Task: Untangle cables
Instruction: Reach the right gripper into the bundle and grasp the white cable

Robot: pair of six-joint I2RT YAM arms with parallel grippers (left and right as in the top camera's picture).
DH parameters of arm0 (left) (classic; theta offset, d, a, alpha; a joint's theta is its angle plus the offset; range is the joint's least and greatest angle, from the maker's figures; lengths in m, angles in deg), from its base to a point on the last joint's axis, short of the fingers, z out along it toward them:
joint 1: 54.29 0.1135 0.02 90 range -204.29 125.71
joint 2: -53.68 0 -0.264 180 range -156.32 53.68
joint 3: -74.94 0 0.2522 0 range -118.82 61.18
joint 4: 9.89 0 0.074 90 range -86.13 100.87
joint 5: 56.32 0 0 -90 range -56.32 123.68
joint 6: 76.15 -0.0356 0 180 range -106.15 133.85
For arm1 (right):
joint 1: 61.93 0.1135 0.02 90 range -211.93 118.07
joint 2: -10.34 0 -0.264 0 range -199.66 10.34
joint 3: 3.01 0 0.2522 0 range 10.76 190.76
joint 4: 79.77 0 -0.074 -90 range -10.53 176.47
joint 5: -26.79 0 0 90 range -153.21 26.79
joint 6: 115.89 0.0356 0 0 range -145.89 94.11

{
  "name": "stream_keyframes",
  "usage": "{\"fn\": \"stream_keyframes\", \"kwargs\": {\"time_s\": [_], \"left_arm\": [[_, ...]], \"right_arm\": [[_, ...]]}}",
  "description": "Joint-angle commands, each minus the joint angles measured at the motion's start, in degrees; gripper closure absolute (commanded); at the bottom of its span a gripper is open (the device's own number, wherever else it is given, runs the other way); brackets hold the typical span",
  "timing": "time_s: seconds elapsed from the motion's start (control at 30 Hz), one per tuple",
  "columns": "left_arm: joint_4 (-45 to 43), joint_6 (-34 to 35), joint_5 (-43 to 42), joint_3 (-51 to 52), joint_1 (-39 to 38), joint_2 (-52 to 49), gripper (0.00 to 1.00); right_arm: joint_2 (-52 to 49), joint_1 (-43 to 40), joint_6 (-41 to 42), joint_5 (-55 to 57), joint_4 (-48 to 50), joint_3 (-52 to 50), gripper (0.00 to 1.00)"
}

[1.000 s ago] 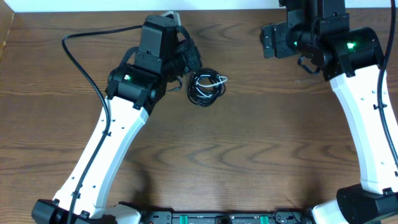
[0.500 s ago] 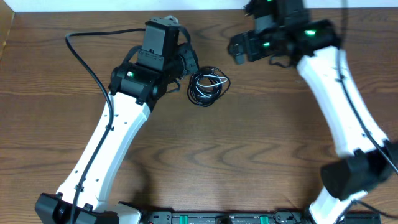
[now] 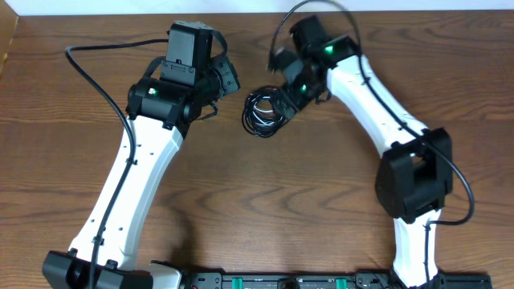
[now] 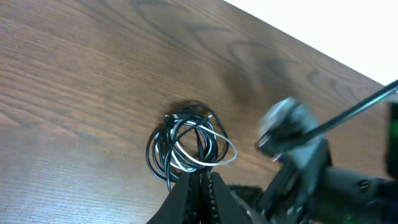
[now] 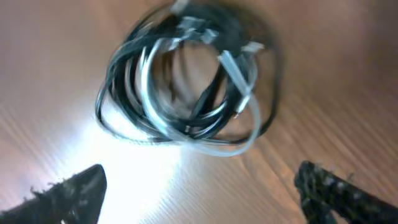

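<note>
The cables [image 3: 260,117] lie as a small coil of thin black cords with one whitish strand on the wooden table, sharp in the left wrist view [image 4: 188,145] and blurred in the right wrist view [image 5: 185,93]. My left gripper [image 3: 228,79] hangs just left of the coil. In its own view [image 4: 200,182] the fingers are pressed together with nothing between them, the tips at the coil's near edge. My right gripper [image 3: 283,99] hovers over the coil's right side. It stands open [image 5: 199,196], both fingers wide apart on the near side of the coil and holding nothing.
A thick black robot cable [image 3: 96,76] loops out left of the left arm. The right arm's white links [image 3: 377,100] cross the table's right half down to its base [image 3: 414,181]. The table's back edge meets a white wall [image 4: 348,31].
The right arm has swung from the far right across to the coil, its jaws staying wide. The left arm has drawn back slightly to the left. The coil has not moved.
</note>
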Motion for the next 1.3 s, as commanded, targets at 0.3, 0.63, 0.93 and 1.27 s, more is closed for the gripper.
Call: {"fn": "stream_keyframes", "kwargs": {"time_s": [0.3,0.63,0.93,1.27], "left_arm": [[1.3,-1.9,0.6,0.3,0.2,-0.3,0.92],[2.2,-2.7,0.5,0.3,0.2,-0.3,0.92],[2.2,-3.0,0.7,0.3,0.2,-0.3,0.92],[1.9,-3.0,0.7,0.3,0.2,-0.3,0.92]], "right_arm": [[-1.1,1.0,-30.1,2.6,2.8,0.1,0.2],[-5.6,2.1,-30.5,2.9,7.4,0.1,0.18],[-9.6,2.9,-29.9,3.1,6.7,0.1,0.99],[-0.2,2.9,-17.5,8.4,7.7,2.4,0.98]]}}
